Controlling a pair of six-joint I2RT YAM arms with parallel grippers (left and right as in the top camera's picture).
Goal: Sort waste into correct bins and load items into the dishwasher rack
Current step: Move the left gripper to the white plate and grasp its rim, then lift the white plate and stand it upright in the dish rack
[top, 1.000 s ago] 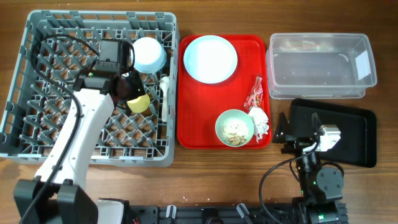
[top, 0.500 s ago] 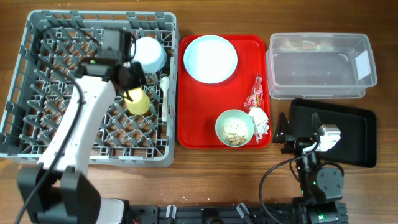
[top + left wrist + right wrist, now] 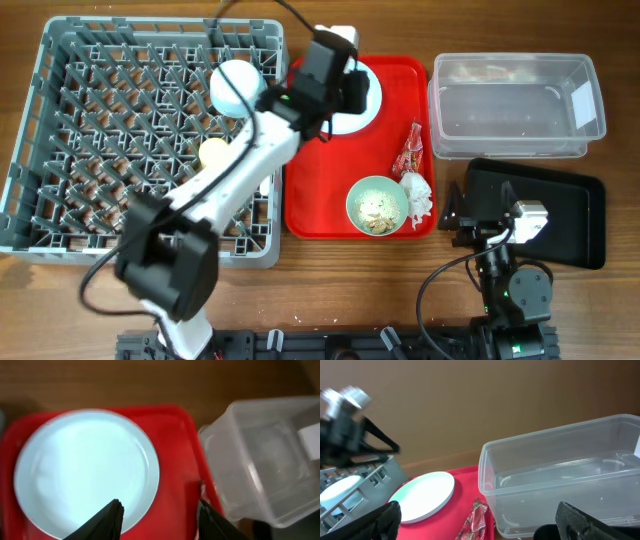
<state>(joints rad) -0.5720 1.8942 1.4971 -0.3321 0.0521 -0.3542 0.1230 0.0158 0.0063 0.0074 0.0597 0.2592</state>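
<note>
Left wrist, plate [image 3: 85, 470] beneath parted left pincer [image 3: 160, 510]

You're working over a brown wooden surface [image 3: 340, 280], its grain running side to side, evenly lit with only soft shadows. In the right wrist view a plain brown backdrop [image 3: 470, 400] rises behind it, with a paler strip along its foot.

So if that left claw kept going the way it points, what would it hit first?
Most likely the pale blue plate, near its rim, or the red tray just beside it. Depth is hard to judge.
</note>
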